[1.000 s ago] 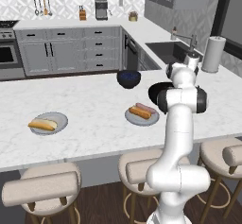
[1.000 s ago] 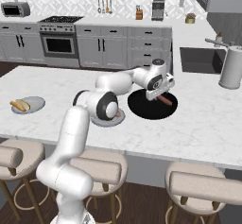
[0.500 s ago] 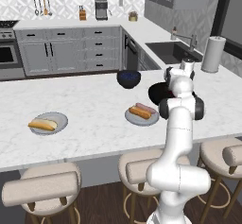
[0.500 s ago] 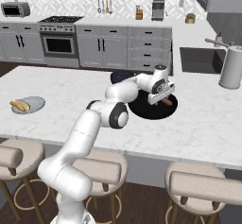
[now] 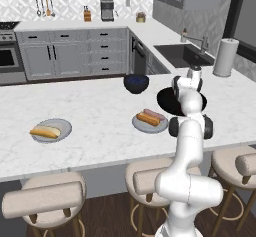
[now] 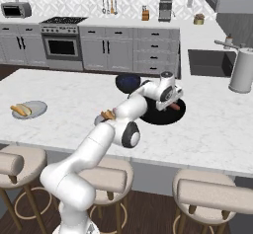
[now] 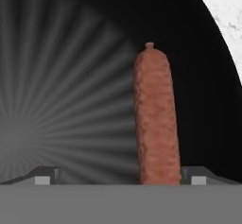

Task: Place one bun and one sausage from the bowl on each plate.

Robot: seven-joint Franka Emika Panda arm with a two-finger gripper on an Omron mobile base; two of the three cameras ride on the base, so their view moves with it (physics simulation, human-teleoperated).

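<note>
Reaching down into the black bowl (image 5: 167, 101), the end effector (image 7: 120, 173) has its jaws spread, one tip on each side of the last sausage (image 7: 156, 116) lying on the bowl floor. Closing squarely across its middle should stop it rolling. The hand view shows this straddle; the left base view shows the left plate (image 5: 62, 127) with only a bun (image 5: 45, 131).

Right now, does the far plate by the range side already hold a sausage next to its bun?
No. That plate carries just a bun; the remaining sausage lies in the black bowl.
</note>
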